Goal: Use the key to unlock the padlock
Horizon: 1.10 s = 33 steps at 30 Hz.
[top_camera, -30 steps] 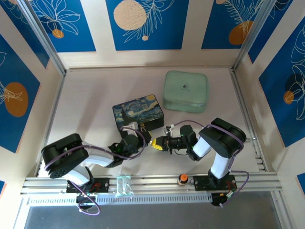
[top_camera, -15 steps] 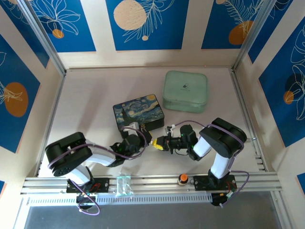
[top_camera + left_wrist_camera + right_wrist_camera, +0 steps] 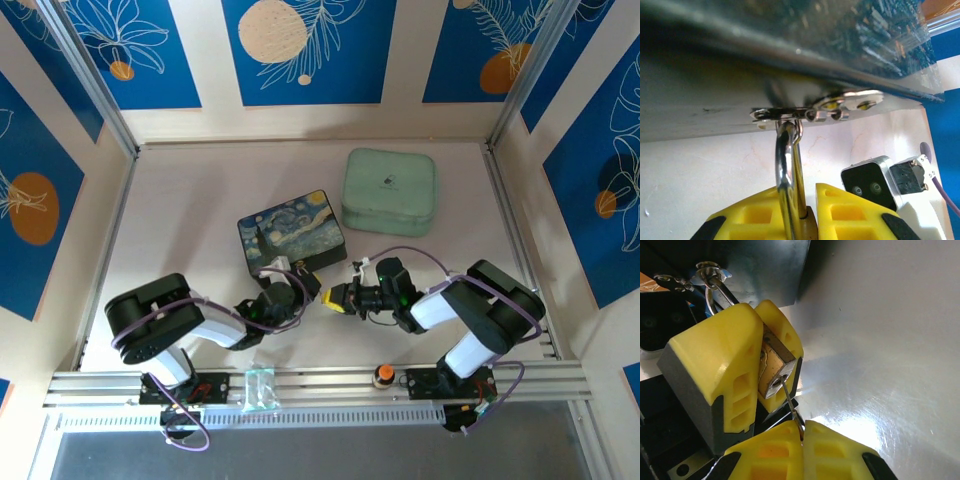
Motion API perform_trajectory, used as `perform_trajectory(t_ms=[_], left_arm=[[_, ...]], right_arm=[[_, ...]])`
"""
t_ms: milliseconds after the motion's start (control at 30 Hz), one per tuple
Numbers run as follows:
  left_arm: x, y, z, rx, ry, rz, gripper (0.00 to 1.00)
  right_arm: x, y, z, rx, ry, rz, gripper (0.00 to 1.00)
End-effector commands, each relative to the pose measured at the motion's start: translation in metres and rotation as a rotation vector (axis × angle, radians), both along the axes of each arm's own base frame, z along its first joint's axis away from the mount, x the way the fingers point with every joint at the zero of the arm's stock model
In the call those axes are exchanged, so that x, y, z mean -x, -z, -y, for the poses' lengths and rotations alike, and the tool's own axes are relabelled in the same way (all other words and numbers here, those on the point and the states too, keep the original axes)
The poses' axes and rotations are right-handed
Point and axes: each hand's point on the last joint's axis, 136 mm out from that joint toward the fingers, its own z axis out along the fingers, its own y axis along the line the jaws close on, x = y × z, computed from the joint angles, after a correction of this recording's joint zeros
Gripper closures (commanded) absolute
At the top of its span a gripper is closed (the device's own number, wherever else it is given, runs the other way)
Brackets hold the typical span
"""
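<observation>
gleaming brass padlock point(image 3: 774, 371) (silver shackle point(image 3: 788, 175))

Pale table point(image 3: 180, 230) with starry box point(image 3: 290, 232) and green case point(image 3: 390, 190)

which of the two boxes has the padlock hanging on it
The dark starry-night box: the padlock hangs from its clasp. The pale green box farther back has none.

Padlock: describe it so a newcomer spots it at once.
Find the starry-night box at mid-table; the padlock hangs from the hasp on its near side, clamped in the left gripper. It is the tiny brass block with a silver shackle, a key at its keyhole.
</observation>
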Motion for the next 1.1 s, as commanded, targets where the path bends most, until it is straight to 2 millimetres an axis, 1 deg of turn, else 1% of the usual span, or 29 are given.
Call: perform_trajectory(t_ms=[0, 167, 333, 400, 500, 633, 733, 833, 967, 1067], left_arm=[[0.048, -0.047, 0.052, 0.221, 0.274, -0.008, 1.00], [0.048, -0.043, 0.047, 0.167, 0.269, -0.008, 1.00], [0.047, -0.048, 0.041, 0.060, 0.273, 0.020, 1.00], [0.046, -0.047, 0.037, 0.041, 0.267, 0.020, 1.00], [0.047, -0.046, 0.035, 0.042, 0.267, 0.019, 1.00], [0.044, -0.051, 0.034, 0.051, 0.247, 0.030, 1.00], [0.040, -0.051, 0.032, 0.049, 0.218, 0.037, 1.00], [0.037, -0.056, 0.034, 0.092, 0.199, 0.046, 1.00], [0.035, -0.061, 0.037, 0.122, 0.186, 0.052, 1.00], [0.033, -0.064, 0.032, 0.144, 0.158, 0.055, 1.00]], right_arm=[[-0.056, -0.040, 0.003, -0.051, 0.164, 0.207, 1.00], [-0.053, -0.039, 0.006, -0.048, 0.158, 0.208, 1.00], [-0.045, -0.041, 0.000, -0.053, 0.134, 0.210, 1.00], [-0.043, -0.043, -0.003, -0.060, 0.124, 0.214, 1.00], [-0.040, -0.048, -0.009, -0.073, 0.111, 0.219, 1.00], [-0.035, -0.051, -0.018, -0.082, 0.098, 0.212, 1.00], [-0.030, -0.051, -0.019, -0.109, 0.124, 0.179, 1.00], [-0.028, -0.046, -0.021, -0.110, 0.147, 0.140, 1.00], [-0.027, -0.046, -0.027, -0.115, 0.139, 0.143, 1.00], [-0.025, -0.042, -0.027, -0.109, 0.147, 0.133, 1.00]])
